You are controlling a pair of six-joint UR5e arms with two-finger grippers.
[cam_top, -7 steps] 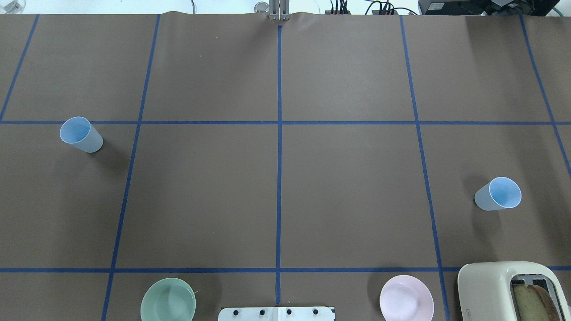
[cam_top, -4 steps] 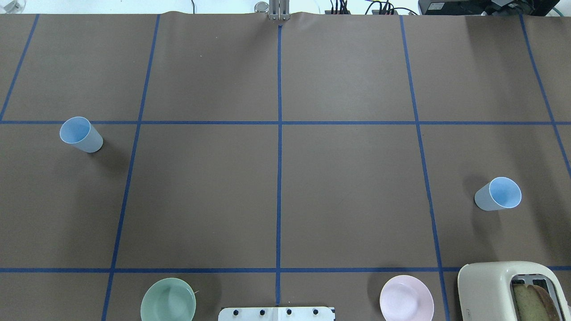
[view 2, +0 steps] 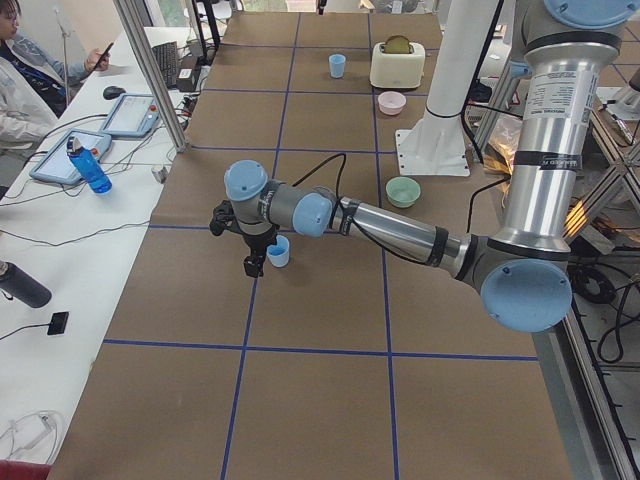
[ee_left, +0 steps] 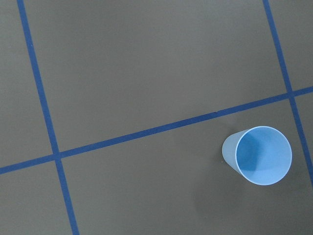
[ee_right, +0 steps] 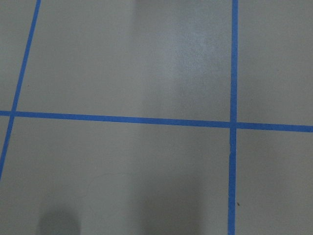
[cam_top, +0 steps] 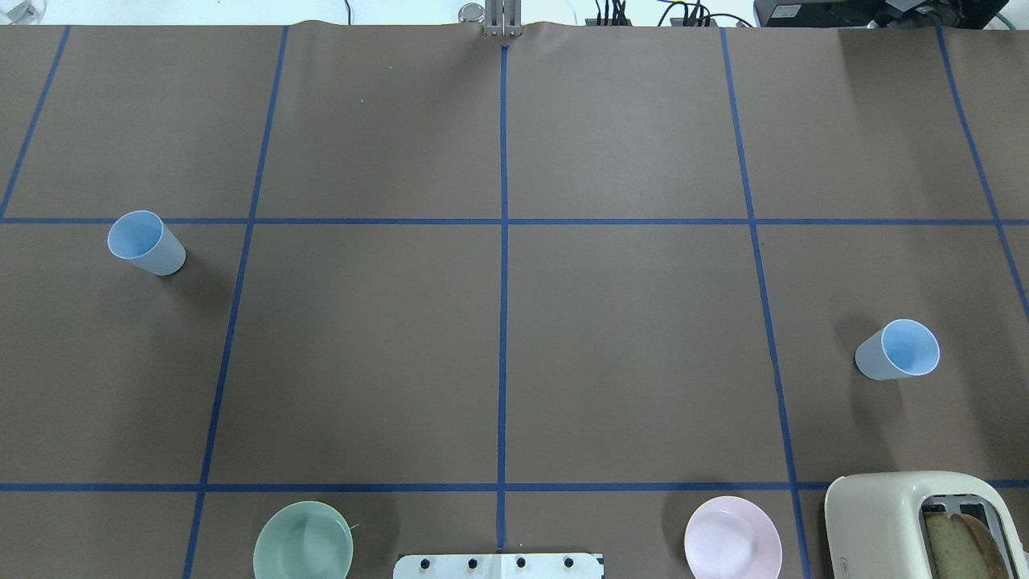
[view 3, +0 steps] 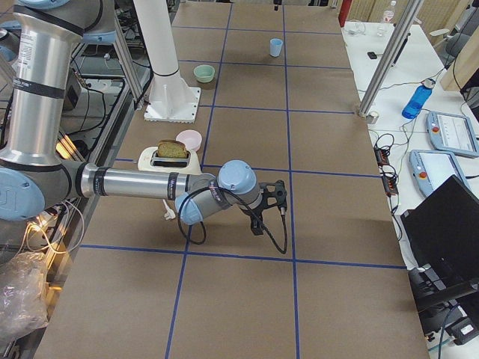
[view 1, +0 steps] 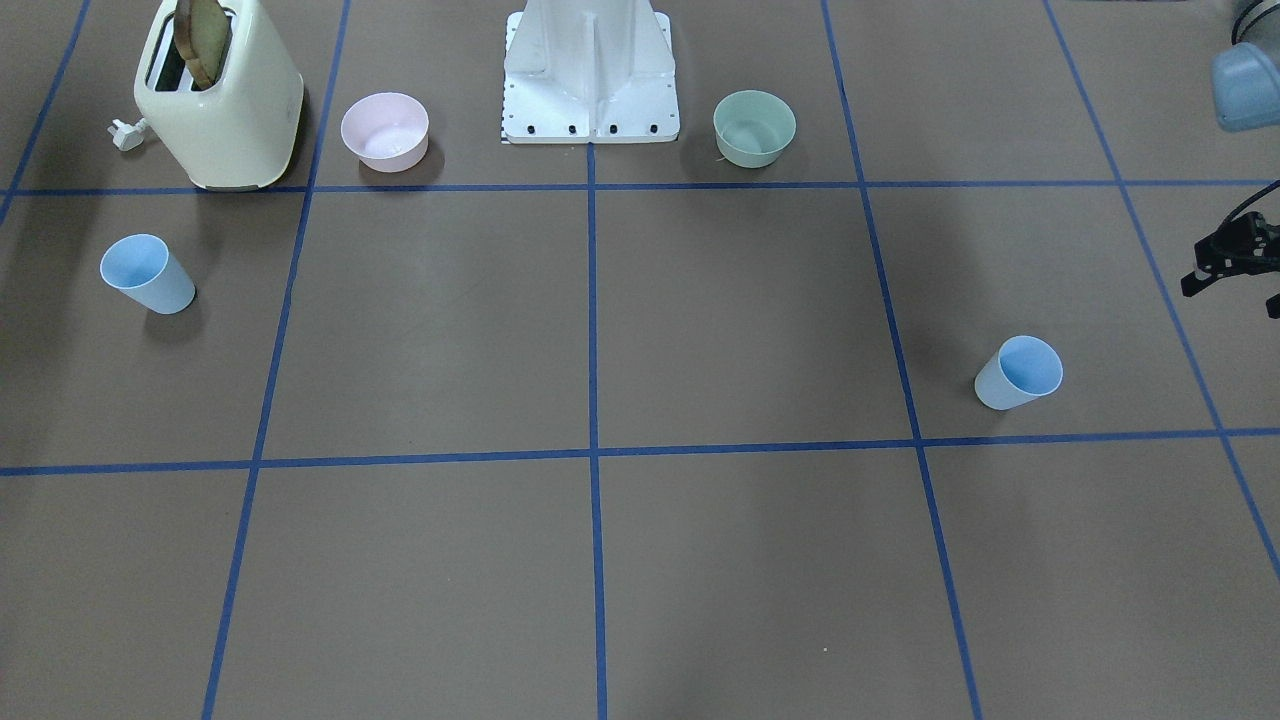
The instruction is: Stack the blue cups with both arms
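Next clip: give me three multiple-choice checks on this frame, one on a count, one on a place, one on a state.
1. How many blue cups stand on the table?
A) one B) two C) four
2. The pink bowl sits:
A) between the toaster and the white pedestal base B) on top of the toaster C) at the table's centre
3. The cups are:
A) stacked B) tipped on their sides C) upright and far apart
Answers: 1 B, one cup shows near each end of the overhead view. 2 A, the front-facing view shows it in that gap. 3 C, both rims face up, with whole grid squares between them.
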